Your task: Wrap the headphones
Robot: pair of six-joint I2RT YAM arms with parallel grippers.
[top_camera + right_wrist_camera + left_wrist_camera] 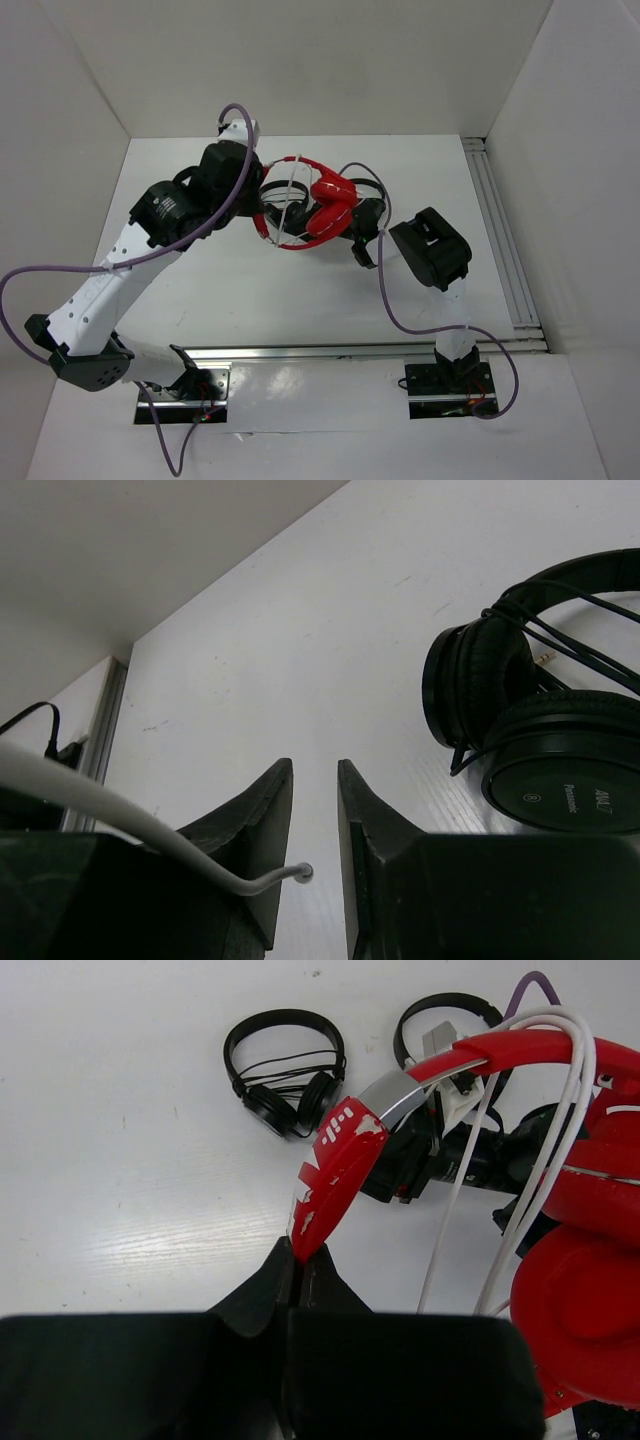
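Red headphones (330,195) clamped in left gripper (298,1260), white cable (110,800) partly looped over. Right gripper (315,820) slightly apart, cable end unpinched; wrapping looks unfinished.

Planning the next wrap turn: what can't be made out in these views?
- Top view: right gripper fingers, indistinct among black headphones.
- Right wrist: white cable cut off at left edge; where it leads is unseen.
- Left wrist: headphones earcups cut off at right edge.

Red over-ear headphones (318,205), raised above the counter (250,290).
Headband (400,1095) tilted, its red tip clamped in the left tool (297,1278); thin white cable (578,1055) looped over it.
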